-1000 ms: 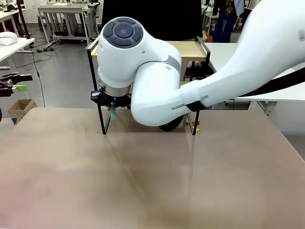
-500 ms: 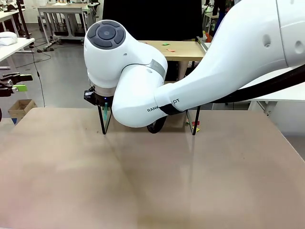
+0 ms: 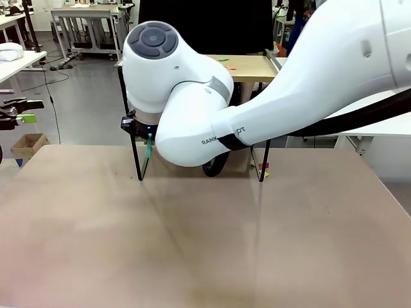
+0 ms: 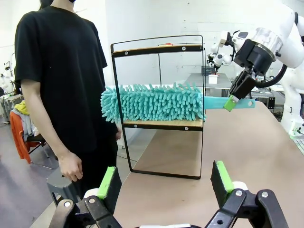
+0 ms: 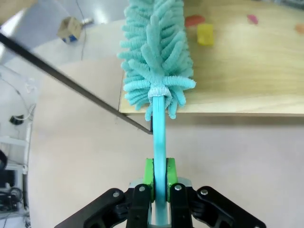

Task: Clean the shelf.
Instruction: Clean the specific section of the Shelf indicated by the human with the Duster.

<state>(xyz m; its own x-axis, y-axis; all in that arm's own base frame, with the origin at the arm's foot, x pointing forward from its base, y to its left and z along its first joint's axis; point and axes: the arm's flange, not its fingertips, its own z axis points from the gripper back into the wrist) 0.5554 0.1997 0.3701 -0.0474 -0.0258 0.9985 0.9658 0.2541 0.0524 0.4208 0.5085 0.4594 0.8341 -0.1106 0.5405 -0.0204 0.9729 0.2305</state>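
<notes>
the right gripper [image 5: 159, 172] pinches the flat teal handle [image 5: 159, 137] of a chenille duster [image 4: 152, 102], its green pads pressed on both faces. the fluffy head lies along the lower board of the shelf [image 4: 156, 49] and, in the left wrist view, sticks out past the frame toward 9 o'clock. in the right wrist view small scraps, one yellow [image 5: 205, 34] and one red [image 5: 194, 20], sit on that board at 1 o'clock from the duster head; they are too small to identify. in the front view the shelf stands at 12 o'clock on the table [image 3: 192, 244], mostly hidden behind the right arm [image 3: 192, 96]; two legs and part of the top board show. the left gripper [image 4: 164, 180] is spread wide at 6 o'clock in its own view, well short of the shelf. a person [image 4: 61, 71] in a black t-shirt stands at 9 o'clock, cut off at the top edge, one hand [image 4: 71, 166] hanging down.
</notes>
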